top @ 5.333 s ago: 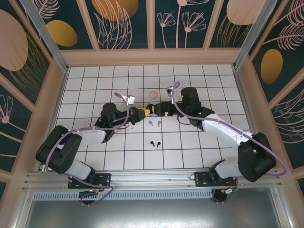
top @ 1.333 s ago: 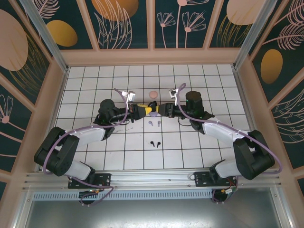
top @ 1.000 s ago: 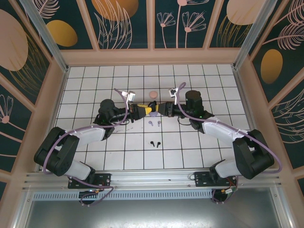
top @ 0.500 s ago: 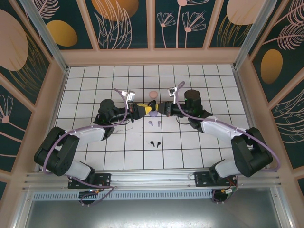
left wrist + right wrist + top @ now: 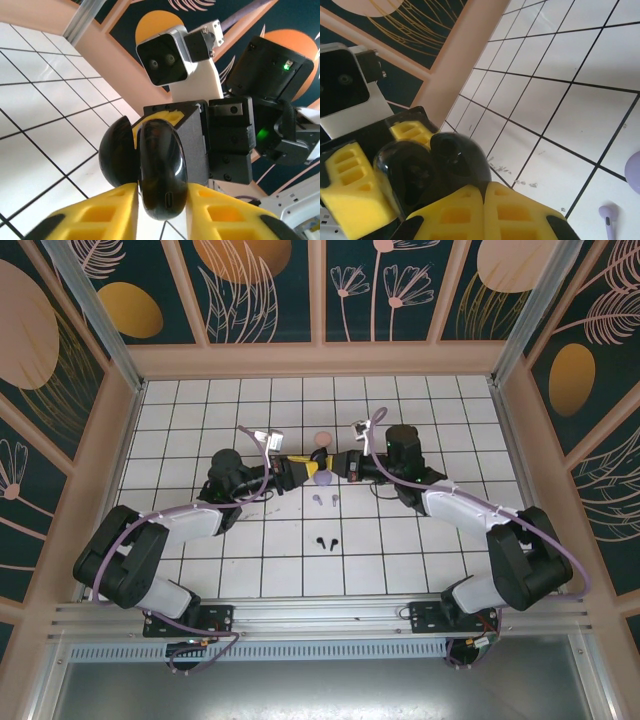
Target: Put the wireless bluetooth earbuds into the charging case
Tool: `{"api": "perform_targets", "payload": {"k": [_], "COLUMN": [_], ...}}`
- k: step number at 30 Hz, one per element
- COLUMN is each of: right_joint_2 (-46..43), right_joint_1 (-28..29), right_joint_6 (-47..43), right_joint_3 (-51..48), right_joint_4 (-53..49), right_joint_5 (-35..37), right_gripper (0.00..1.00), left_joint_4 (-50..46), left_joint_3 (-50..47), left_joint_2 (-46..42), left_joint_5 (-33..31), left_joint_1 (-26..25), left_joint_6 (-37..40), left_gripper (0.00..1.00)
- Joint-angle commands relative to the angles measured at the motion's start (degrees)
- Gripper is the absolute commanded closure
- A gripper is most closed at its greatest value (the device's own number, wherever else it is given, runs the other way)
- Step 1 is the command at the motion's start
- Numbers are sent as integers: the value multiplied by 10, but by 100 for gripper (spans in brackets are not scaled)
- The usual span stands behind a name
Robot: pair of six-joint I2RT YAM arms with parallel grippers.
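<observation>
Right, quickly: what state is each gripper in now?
Left gripper: fingers either side of the black case; whether it grips cannot be told.
Right gripper: shut, tips against that case.

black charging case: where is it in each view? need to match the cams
Top external: black case near picture centre, small, wedged between yellow fingers.
Left wrist: the case at lower centre, hinged open, between yellow fingers.
Right wrist: the case at lower left, just above yellow fingers.
Shared landmark: the white tiled table.
</observation>
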Motion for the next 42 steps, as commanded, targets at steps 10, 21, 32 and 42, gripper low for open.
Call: {"api": "perform_targets", "payload": {"k": [10,21,32,42], "right_joint_2": [22,57,84,111], "right_joint_1": [-6,-6,-6,6], "right_joint_6": [-138,-341,-426,-429], "right_joint_3": [150,255,304,330], "right_joint_4": [-267,-462,-523,-518], "right_joint_5": [140,233,211,191], "right_gripper": [100,100,100,100], "left_joint_4": [-235,-612,-879,-905], "left_joint_3": [92,301,483,535], "left_joint_2": [-77,-1,148,206], "left_joint_5": [-72,47,132,170], "left_joint_1": [10,50,51,50], "left_joint_6": [148,372,534,551], "left_gripper": [23,12,34,38]}}
